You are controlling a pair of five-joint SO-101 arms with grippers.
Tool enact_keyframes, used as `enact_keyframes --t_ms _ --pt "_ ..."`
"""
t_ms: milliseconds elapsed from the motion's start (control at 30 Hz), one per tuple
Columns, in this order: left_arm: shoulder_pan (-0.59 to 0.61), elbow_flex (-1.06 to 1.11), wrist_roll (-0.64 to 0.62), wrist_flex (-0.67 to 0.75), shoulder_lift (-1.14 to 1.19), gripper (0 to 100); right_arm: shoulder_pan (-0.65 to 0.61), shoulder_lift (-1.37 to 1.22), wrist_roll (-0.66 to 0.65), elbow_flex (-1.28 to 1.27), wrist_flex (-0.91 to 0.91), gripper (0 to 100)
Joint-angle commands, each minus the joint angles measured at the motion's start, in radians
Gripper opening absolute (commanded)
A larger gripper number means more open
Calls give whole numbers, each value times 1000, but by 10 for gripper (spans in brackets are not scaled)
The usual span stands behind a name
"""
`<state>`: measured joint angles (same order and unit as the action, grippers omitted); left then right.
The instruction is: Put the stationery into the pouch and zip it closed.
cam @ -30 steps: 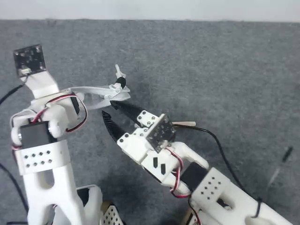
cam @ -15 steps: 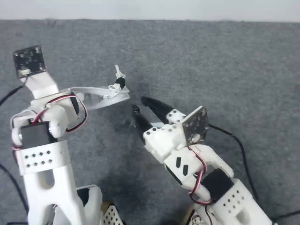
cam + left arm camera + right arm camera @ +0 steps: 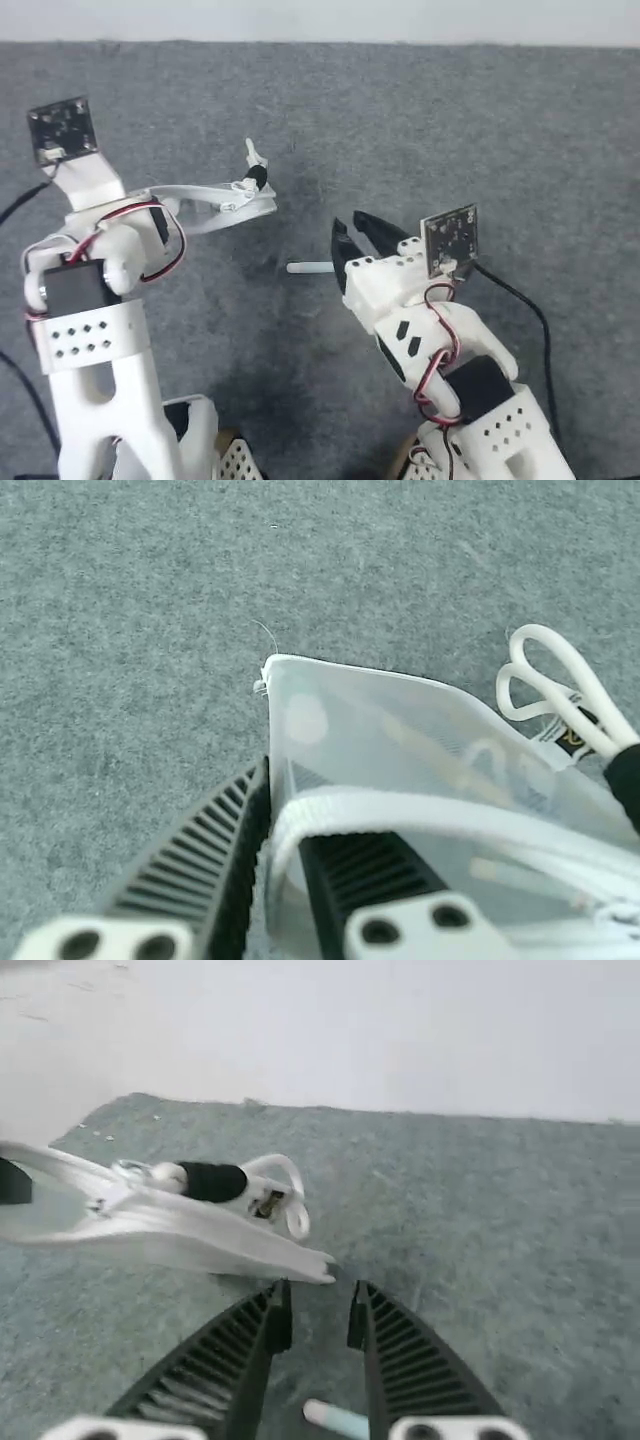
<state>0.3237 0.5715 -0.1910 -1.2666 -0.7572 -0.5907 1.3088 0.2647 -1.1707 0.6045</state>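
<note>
Right hand (image 3: 350,222) withdrew, parted; pen (image 3: 312,268), perhaps, beside it; left hand (image 3: 285,815) clamps pouch (image 3: 400,730).

Translucent white pouch (image 3: 400,740) is seen mid-frame, its rim pinched between the black ribbed fingers of the left gripper (image 3: 282,815). White cord loops (image 3: 545,675) are seen at one pouch corner, near the frame edge. Grey carpet (image 3: 150,600) is seen behind.
</note>
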Motion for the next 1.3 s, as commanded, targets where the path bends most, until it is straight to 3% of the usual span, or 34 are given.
enact_keyframes --t_ms 0,200,1267 --pt "5 -8 8 31 -2 11 25 24 32 78 94 91" --pt "5 -8 8 28 -2 11 58 24 81 135 203 93" --pt "5 -7 8 26 -2 11 94 -506 172 296 275 96"
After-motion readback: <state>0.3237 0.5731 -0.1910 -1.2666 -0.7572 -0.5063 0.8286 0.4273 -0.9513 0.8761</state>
